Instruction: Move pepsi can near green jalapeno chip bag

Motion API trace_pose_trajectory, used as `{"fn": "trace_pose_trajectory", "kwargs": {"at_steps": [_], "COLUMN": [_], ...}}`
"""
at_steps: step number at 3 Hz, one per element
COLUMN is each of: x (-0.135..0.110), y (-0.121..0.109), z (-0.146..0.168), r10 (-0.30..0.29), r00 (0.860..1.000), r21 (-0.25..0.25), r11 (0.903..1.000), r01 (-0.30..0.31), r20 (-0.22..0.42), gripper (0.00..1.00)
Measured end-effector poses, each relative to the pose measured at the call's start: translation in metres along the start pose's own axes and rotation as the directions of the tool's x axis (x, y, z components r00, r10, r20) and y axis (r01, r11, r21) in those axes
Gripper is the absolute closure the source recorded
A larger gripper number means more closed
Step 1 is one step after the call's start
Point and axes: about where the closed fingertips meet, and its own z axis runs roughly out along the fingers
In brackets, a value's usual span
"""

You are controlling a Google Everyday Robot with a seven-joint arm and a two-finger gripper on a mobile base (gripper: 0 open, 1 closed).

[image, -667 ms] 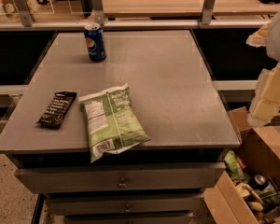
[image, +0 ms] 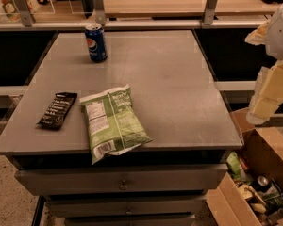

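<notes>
The pepsi can point(image: 95, 43) is dark blue with a silver top and stands upright at the far left of the grey table top point(image: 170, 79). The green jalapeno chip bag point(image: 114, 122) lies flat at the front left, its lower end hanging slightly over the front edge. The can and the bag are well apart. My gripper point(image: 266, 95) shows as pale cream parts at the right edge of the view, off the table's right side and far from both things. It holds nothing that I can see.
A narrow black wrapper bar point(image: 57, 109) lies left of the bag near the table's left edge. An open cardboard box point(image: 254, 187) with several items stands on the floor at the lower right. A railing and a wooden counter point(image: 155, 4) run behind the table.
</notes>
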Motion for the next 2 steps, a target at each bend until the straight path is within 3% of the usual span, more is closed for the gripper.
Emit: {"fn": "trace_pose_trajectory", "kwargs": {"at_steps": [1, 2], "x": [-0.015, -0.039], "y": [-0.025, -0.065], "z": [0.013, 0.036], "r10": [-0.014, 0.007], "r00": [1.0, 0.996], "r21": [0.015, 0.028], "r11": [0.9998, 0.9996], "r01": [0.014, -0.009], "r20": [0.008, 0.085], "gripper": [0.0, 0.0]}}
